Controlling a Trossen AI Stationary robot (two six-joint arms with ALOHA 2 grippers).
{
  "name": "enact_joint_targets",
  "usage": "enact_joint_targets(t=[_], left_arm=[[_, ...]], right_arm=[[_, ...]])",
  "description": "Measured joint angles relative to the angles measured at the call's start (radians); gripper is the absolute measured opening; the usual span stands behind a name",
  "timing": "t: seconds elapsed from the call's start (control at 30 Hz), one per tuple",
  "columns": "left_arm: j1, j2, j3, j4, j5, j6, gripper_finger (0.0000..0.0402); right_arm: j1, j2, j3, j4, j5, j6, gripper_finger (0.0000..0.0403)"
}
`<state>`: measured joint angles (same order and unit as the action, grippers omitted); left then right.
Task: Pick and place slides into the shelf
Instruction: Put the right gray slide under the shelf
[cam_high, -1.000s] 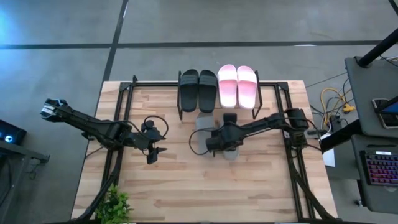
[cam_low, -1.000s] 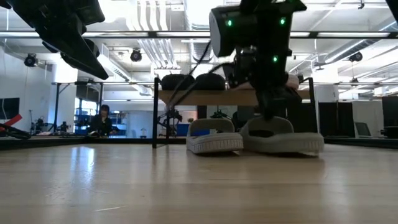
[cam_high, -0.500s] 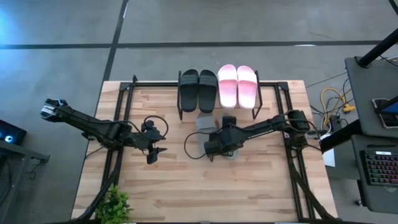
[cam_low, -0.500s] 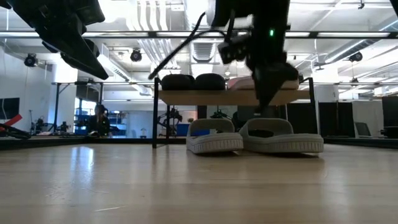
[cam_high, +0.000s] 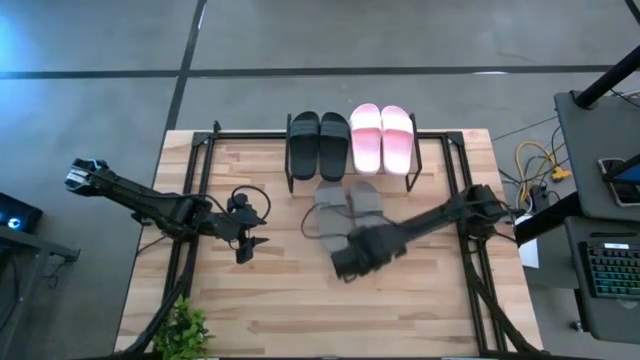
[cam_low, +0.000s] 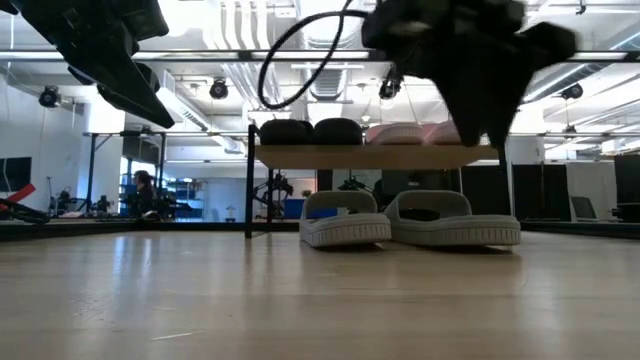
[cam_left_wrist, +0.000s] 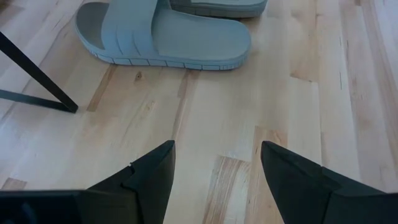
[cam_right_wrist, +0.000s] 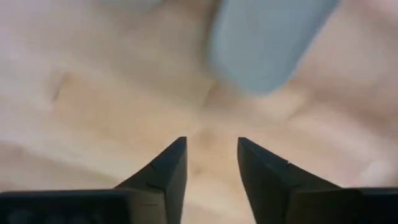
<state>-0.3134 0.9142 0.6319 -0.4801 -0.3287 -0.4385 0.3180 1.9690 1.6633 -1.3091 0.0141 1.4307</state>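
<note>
Where a second ago the right hand (cam_high: 346, 266) sat directly over the two grey slides (cam_high: 348, 203), it has now drawn back toward the near side of the table (cam_high: 300, 310) and hangs above bare boards, blurred with motion. Its two dark, wedge-shaped fingers (cam_right_wrist: 166, 171) stand apart with nothing between them, only pale wood showing through the gap, and the rounded end of a grey slide (cam_right_wrist: 267, 43) lies just ahead of them. The grey pair has not shifted: both lie side by side on the table in front of the shelf (cam_high: 352, 150), flat, with ribbed soles and wide moulded straps, as the low view shows (cam_low: 410, 220). On the shelf's light wooden top board the two black slides (cam_high: 319, 143) lie left of the two pale pink slides (cam_high: 381, 137), each pair touching, unchanged from before. The shelf rests on thin dark metal legs.

The left hand (cam_high: 247, 250) waits where it was, well to the left of the grey pair, its fingers spread wide and empty; from its wrist one grey slide (cam_left_wrist: 163, 38) shows smooth and matte, with a grooved edge round the sole. The table is of pale, jointed wooden planks with visible grain, framed by dark rails. A small green plant (cam_high: 182, 330) stands at its near left corner.
</note>
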Motion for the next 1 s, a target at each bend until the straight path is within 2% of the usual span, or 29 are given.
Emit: enact_joint_targets(t=[0.1,0.23,0.37,0.63,1.0], left_arm=[[0.000,0.000,0.000,0.000,0.000,0.000,0.0223],[0.000,0.000,0.000,0.000,0.000,0.000,0.0223],[0.000,0.000,0.000,0.000,0.000,0.008,0.0223],[0.000,0.000,0.000,0.000,0.000,0.008,0.0223],[0.000,0.000,0.000,0.000,0.000,0.001,0.0223]], right_arm=[[0.048,0.000,-0.040,0.089,-0.026,0.121,0.0094],[0.101,0.000,-0.077,0.093,0.011,0.283,0.0026],[0.123,0.000,-0.128,0.106,0.058,0.376,0.0014],[0.081,0.001,-0.291,0.299,0.058,0.306,0.0013],[-0.085,0.001,-0.347,0.320,0.201,0.099,0.0013]])
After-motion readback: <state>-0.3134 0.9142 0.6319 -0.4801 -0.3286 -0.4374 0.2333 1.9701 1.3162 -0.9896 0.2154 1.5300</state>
